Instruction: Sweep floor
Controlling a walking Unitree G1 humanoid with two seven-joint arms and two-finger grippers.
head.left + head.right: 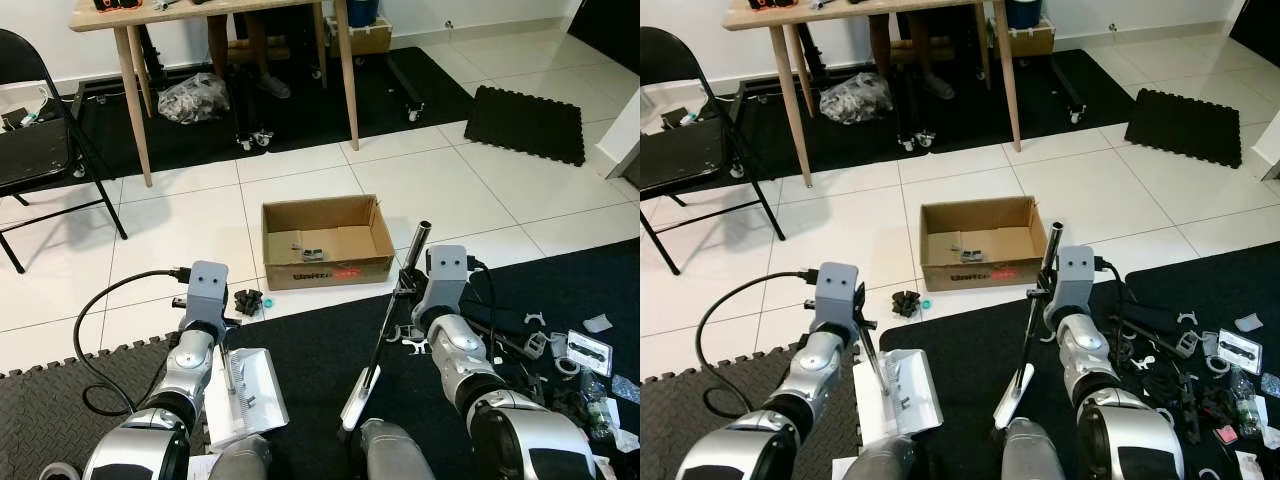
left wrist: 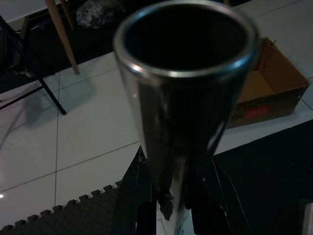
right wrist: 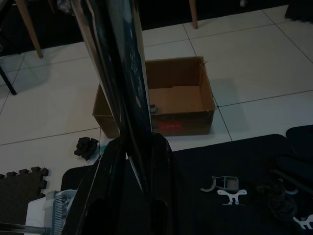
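Fingers (image 3: 161,161) on my right gripper (image 3: 134,166) are clamped round the dark metal broom handle (image 1: 412,255); on the wrist view the shaft runs straight up between them. Left gripper (image 2: 171,196) does the same job on the dustpan handle (image 2: 183,93), whose open tube end fills that wrist view, blurred by closeness.

Both silver arms reach forward and down from my shoulders, elbows low, wrists roughly level with each other on either side of my body. My left arm comes in over the grey foam mat (image 1: 60,400), my right over the black mat (image 1: 330,360).

I see the broom's long axis lean from its top near the cardboard box (image 1: 325,240) down and back toward me, ending in a pale head (image 1: 357,398) close to my legs. I can't make out any bristles; the head is thin and partly cut off behind my body. The white dustpan (image 1: 250,390) lies flat in front of my left forearm, its tray at the seam where the grey and black mats meet, its near end cut off by my torso.

A small clump of dark scraps (image 1: 247,299) sits on the white tiles just beside the box's left corner. Loose debris (image 1: 570,350) is scattered on the black mat to my right; individual pieces there are hard to identify
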